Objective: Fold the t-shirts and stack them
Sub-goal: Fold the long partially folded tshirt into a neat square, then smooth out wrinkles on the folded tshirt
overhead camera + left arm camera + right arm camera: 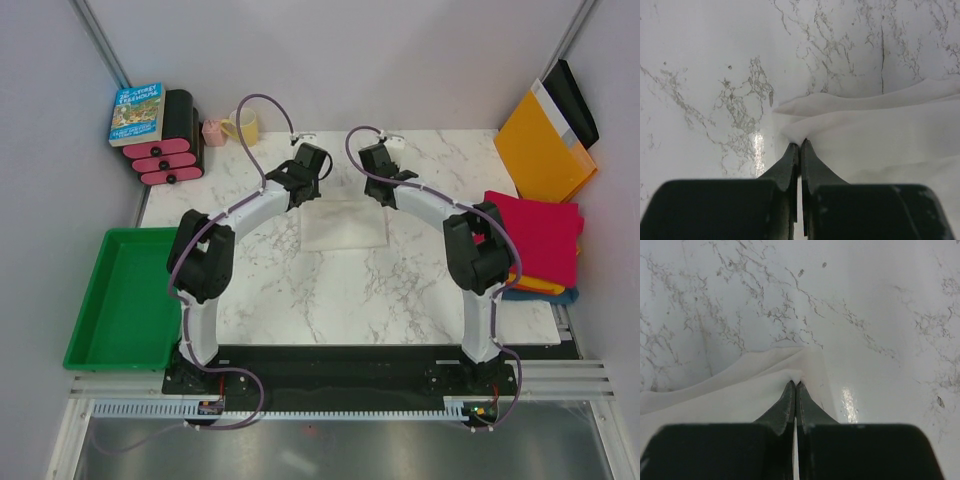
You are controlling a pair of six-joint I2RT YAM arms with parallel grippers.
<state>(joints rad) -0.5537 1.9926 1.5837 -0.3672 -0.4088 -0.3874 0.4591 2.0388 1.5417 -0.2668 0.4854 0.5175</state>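
the left gripper (800,143) has its fingers pressed together on a far corner of the white shirt (875,135), with a small peak of cloth pinched at the tips. the right gripper (795,384) pinches the opposite far corner the same way. the shirt lies as a flattened rectangle on the table (300,290), spreading from each gripper inward toward the other and back toward the arm bases. the step in hand looks like folding the near edge over toward the far one, almost done. to do it well, lift both corners together and only slightly, hold the edge taut between the tips without stretching it, carry it level away from the bases, and lay it edge on edge. each pinch looks shallow, so a quick tug could slip the cloth. the stack of folded shirts (540,245) sits off to the right gripper's outer side.
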